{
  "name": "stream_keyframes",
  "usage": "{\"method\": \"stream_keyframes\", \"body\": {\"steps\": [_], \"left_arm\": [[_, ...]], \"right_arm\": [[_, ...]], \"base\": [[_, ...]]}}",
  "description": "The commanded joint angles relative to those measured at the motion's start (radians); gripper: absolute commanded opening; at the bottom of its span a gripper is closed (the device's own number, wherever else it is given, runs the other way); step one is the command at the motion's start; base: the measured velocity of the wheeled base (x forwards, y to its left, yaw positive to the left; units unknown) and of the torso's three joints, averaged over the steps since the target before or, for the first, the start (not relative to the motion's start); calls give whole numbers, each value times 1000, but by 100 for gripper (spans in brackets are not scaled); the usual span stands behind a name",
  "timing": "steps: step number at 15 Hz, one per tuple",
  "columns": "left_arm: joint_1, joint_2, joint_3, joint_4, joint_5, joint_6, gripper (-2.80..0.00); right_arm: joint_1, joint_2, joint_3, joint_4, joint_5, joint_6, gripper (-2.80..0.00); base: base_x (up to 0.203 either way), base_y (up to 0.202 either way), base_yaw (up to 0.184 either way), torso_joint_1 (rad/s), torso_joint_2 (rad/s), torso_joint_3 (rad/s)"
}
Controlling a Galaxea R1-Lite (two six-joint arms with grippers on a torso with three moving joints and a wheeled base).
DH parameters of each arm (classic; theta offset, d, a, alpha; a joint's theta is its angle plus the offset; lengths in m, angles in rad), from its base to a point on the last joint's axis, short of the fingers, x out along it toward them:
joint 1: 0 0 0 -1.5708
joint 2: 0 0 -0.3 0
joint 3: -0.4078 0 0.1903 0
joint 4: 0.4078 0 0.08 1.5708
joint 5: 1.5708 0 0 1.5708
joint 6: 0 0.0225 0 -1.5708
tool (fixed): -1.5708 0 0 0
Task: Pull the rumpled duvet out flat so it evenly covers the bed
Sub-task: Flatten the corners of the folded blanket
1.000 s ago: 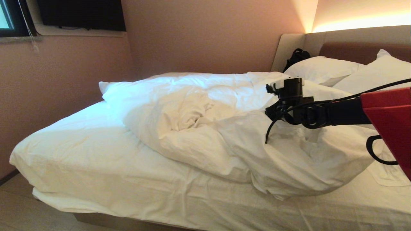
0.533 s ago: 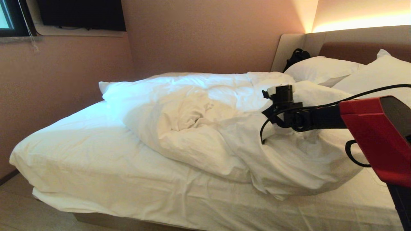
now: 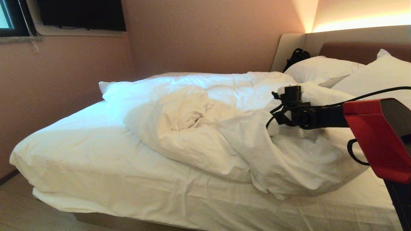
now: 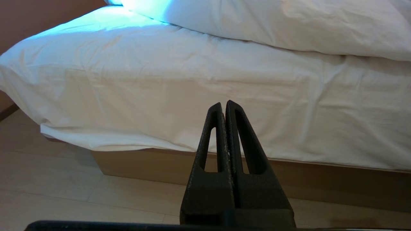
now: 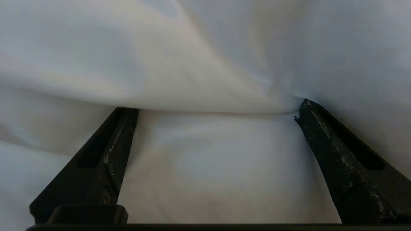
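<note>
Nearest the camera in the head view, the right arm [image 3: 375, 138], with its red casing, enters from the right edge of the frame and stretches leftward over the bed [image 3: 135, 221]. Its black wrist ends right of centre, where the right gripper [image 3: 273, 126] is pushed into the duvet [image 3: 199, 128]. From the right wrist view, the two black fingers [image 5: 106, 154] are spread wide, their tips pressed into white cloth, with a fold of the duvet bulging between them; nothing is pinched.

Across the lower half of the head view runs the white fitted sheet [image 3: 96, 166], lying bare over the mattress from the left corner along the front edge. Below it, at the bottom left, a strip of tan platform base and pale floor [image 3: 19, 211] shows.

Behind the bare sheet, the duvet sits heaped and rumpled across the middle of the frame, bunched toward the right and the far side of the bed.

Separately, the left wrist view shows the left gripper [image 4: 223, 107] low beside the bed, fingers pressed together and holding nothing, pointing at the mattress side.

Farther back, upper right, two white pillows [image 3: 321, 69] lean on the padded headboard [image 3: 353, 45], with a black bag [image 3: 297, 56] beside them. A pinkish wall [image 3: 208, 35] fills the upper frame.
</note>
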Motion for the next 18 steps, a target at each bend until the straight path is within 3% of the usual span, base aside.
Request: {"method": "stream_keyframes", "body": {"steps": [1, 2, 3, 4, 11, 18], "left_arm": [[1, 0, 0, 0, 0, 0, -280], [0, 0, 0, 0, 0, 0, -280], [0, 0, 0, 0, 0, 0, -280], [1, 0, 0, 0, 0, 0, -280], [1, 0, 0, 0, 0, 0, -280], [0, 0, 0, 0, 1, 0, -280]], "right_arm": [[-18, -5, 0, 0, -28, -30, 0], [-20, -6, 0, 0, -28, -31, 0], [-24, -7, 0, -1, -28, -32, -22], [-26, -7, 0, -2, -28, -32, -280], [-26, -48, 3, -2, -31, -18, -280], [-26, -223, 69, 1, -52, 54, -280]], "base": [[0, 0, 0, 0, 0, 0], [0, 0, 0, 0, 0, 0], [0, 0, 0, 0, 0, 0], [0, 0, 0, 0, 0, 0], [0, 0, 0, 0, 0, 0], [0, 0, 0, 0, 0, 0]]}}
